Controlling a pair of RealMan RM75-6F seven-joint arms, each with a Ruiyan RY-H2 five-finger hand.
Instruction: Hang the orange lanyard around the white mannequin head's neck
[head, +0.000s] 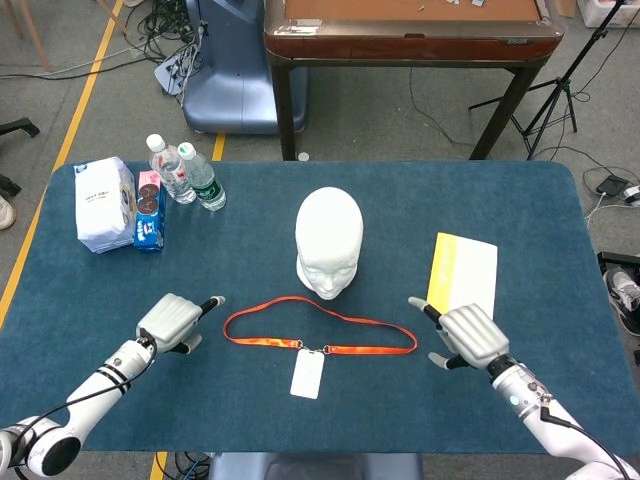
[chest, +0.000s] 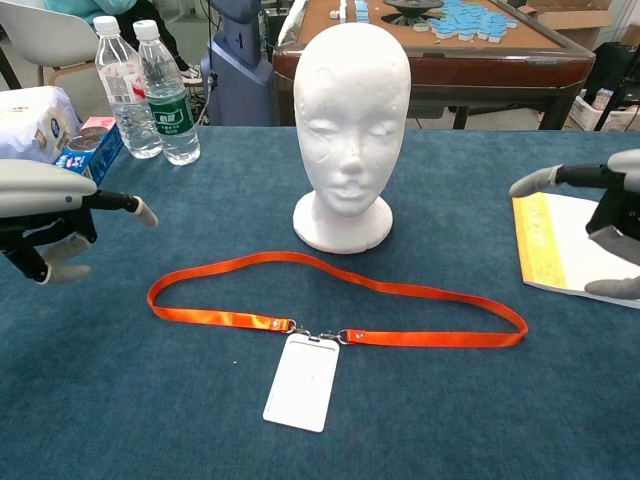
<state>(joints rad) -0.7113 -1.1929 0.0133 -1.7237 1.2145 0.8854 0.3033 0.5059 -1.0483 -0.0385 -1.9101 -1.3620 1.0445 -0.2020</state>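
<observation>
Both hands hover above the blue table (head: 540, 210), fingers apart and holding nothing. The orange lanyard (head: 320, 335) lies flat between them, clear of both: its loop end sits just inward of the left hand (head: 175, 322), its far end near the right hand (head: 468, 335). A white badge (head: 306, 374) hangs from its clip. The mannequin head (head: 328, 242) stands upright beyond the lanyard, midway between the hands. A yellow-edged notebook (head: 463, 277) lies just beyond the right hand.

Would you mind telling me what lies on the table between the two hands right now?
The orange lanyard with its white badge lies flat between the left hand and right hand, touching neither; bare blue table fills the gaps. The head view shows this best.
</observation>
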